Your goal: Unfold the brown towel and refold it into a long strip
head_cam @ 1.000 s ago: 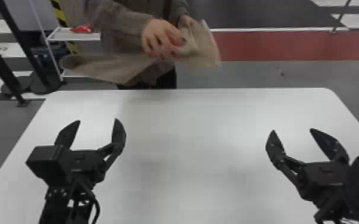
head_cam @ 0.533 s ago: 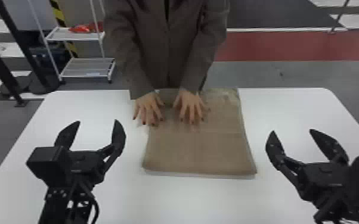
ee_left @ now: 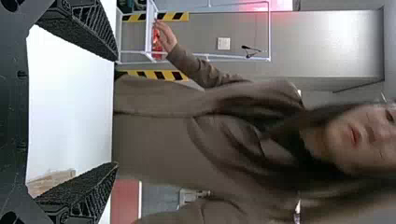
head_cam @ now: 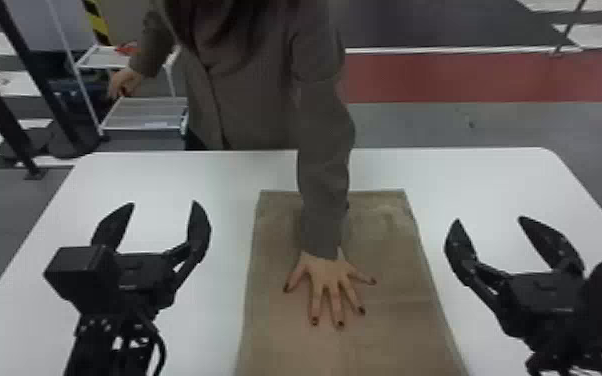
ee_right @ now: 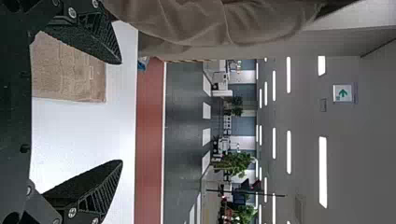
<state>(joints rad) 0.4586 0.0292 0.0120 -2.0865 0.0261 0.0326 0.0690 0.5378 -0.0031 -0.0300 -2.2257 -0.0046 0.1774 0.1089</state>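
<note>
At the left of the head view, the left gripper (head_cam: 163,203) is waiting over the desk (head_cam: 515,190), its fingers spread wide with nothing between them. Farther up, at upper left, the person's free hand (head_cam: 125,82) is hanging clear of the towel; half a second ago it was pressing on the cloth beside the other one.

In the centre, the brown towel (head_cam: 385,320) is lying flat, running from just above mid-frame down past the bottom edge. It is now reaching much nearer the robot than before, so the person is apparently sliding it into place between the two arms. The pressing hand (head_cam: 329,280) is resting spread on top of it, under a grey-brown sleeve (head_cam: 322,165).

At the right, the right gripper (head_cam: 490,219) is also standing wide and empty, just beyond the towel's right side. Neither gripper is touching the cloth.

For the task, this is looking like the end of the setup: the towel is probably lying folded, with the unfolding not yet begun. The arms should be holding off until that hand is leaving; closing in now could be pinching fingers or dragging the cloth askew.
</note>
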